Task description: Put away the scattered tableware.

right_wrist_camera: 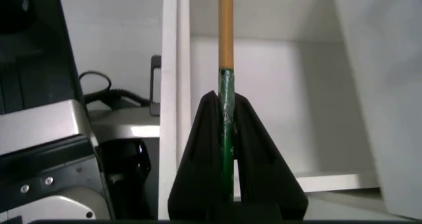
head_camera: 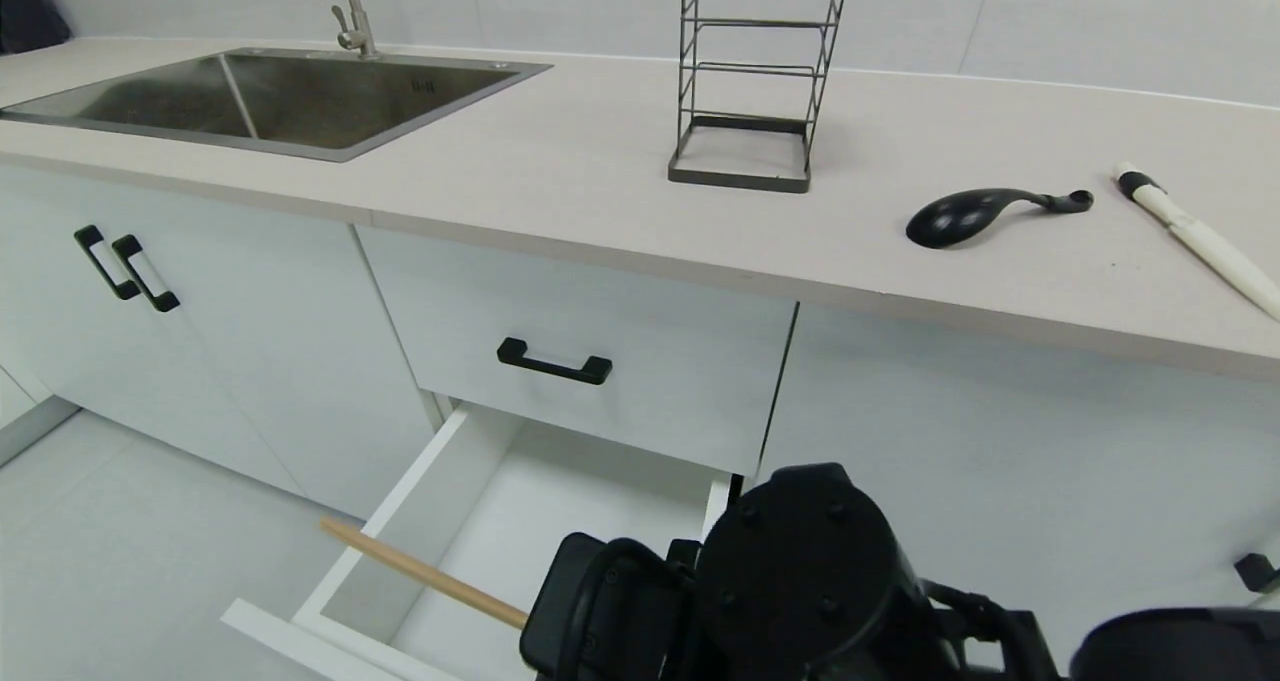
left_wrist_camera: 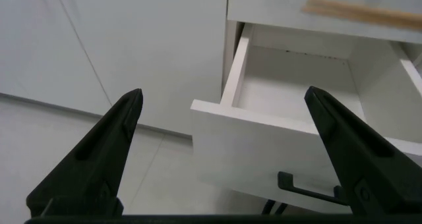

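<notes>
Right wrist view, hand (right_wrist_camera: 226,105) gripping stick (right_wrist_camera: 225,26), tan wood, green end

Utensil handle (right_wrist_camera: 225,26) showing smooth pale wood, turning to a green coating inside the right gripper (right_wrist_camera: 226,102), matt white drawer (left_wrist_camera: 264,128) lying beneath it

I can't tell what the wooden stick (head_camera: 425,573) is: my arm hides its near end in the head view, and its green end sits buried in the right gripper (right_wrist_camera: 226,102)'s pinch, the far end cut off. The head view's edges clip the white utensil (head_camera: 1200,239) and the wire rack (head_camera: 757,71)'s top.
</notes>
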You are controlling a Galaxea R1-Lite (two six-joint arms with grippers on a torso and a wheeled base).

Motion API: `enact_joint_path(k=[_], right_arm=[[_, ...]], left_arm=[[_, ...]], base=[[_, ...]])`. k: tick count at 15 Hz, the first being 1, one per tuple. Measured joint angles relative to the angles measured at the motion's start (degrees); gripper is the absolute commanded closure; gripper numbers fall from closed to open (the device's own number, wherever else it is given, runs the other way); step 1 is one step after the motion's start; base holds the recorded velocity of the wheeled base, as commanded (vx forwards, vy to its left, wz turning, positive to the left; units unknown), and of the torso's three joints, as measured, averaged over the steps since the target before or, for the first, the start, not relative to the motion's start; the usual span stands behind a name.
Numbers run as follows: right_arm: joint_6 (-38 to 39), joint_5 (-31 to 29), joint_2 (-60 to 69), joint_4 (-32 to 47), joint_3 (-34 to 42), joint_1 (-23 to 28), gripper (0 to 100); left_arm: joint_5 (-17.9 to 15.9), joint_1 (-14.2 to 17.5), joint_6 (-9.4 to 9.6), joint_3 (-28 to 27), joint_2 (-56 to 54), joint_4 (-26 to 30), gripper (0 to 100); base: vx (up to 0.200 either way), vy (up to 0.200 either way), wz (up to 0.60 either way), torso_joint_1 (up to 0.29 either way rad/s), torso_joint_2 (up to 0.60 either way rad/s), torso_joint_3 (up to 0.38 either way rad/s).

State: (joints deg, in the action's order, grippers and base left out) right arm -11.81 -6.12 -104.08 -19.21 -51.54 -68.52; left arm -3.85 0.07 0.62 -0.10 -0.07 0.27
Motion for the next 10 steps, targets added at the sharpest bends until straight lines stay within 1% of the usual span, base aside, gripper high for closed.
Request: enact_joint_path(k=[2, 5, 7, 10], right_arm=[[-0.33, -0.09, -1.32, 0.55, -1.34, 1.07, 100], [-0.59, 0.71, -2.41, 0.24, -1.88, 1.71, 100], [-2.50, 0.66, -2.61, 0.72, -1.90, 1.79, 100], [-3.13, -1.32, -2.63, 1.38, -2.15, 2.43, 100]], left_arm=[[-0.02, 0.00, -0.02, 0.00, 0.00, 0.02, 0], [-0.02, 0.00, -0.02, 0.00, 0.00, 0.00, 0], [-0.02, 0.00, 0.00, 0.00, 0.00, -0.02, 0], [0.00, -0.02, 0.00, 0.00, 0.00, -0.02, 0]], base=[[0.000, 0.000, 0.00, -0.005, 0.14, 0.034], [0.000, 0.000, 0.00, 0.000, 0.00, 0.000], [0.000, 0.000, 0.00, 0.000, 0.00, 0.000], [0.000, 0.000, 0.00, -0.001, 0.00, 0.017]])
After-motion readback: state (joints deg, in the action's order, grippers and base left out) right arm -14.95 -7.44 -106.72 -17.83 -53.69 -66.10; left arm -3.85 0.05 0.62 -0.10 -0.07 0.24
